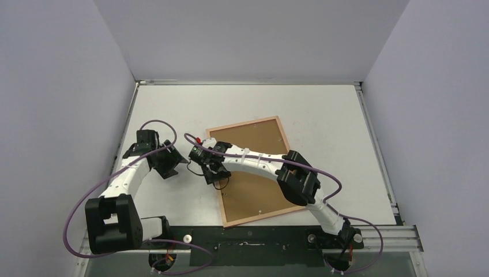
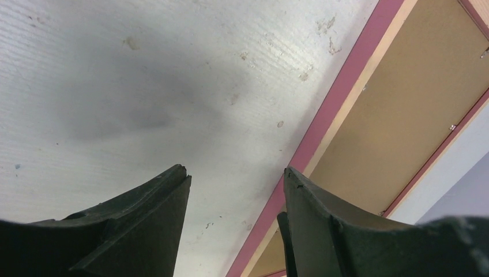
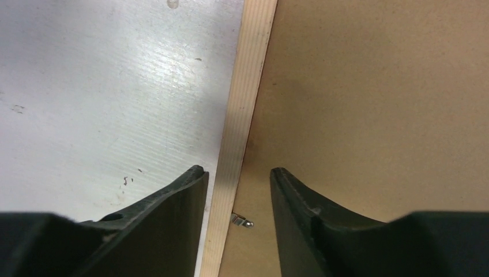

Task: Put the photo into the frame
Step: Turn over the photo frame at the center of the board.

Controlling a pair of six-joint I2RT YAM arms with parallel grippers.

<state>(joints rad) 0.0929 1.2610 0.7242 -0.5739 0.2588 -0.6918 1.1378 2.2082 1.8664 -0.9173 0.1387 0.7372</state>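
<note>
Shows the thin-edged rectangular picture frame (image 3: pixel 242 115), pink-fronted and tan-backed, lying face-down on the white table (image 1: pixel 323 115) with its brown cardboard backing board (image 1: pixel 254 138) uppermost, presumably for rear access, right gripper (image 3: pixel 236 170) parted astride one long rail, left gripper (image 2: pixel 236 173) parted alongside, photo nowhere visible.

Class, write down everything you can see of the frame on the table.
The frame is a large thin-edged rectangle lying flat on the table, back up and skewed. Its rails look like light tan wood with a pink outer edge. A brown board fills it, with small metal tabs along the inner edge. The right arm reaches across it. The right gripper, open, straddles one long rail. The left gripper, open, hangs beside it over the table.
</note>
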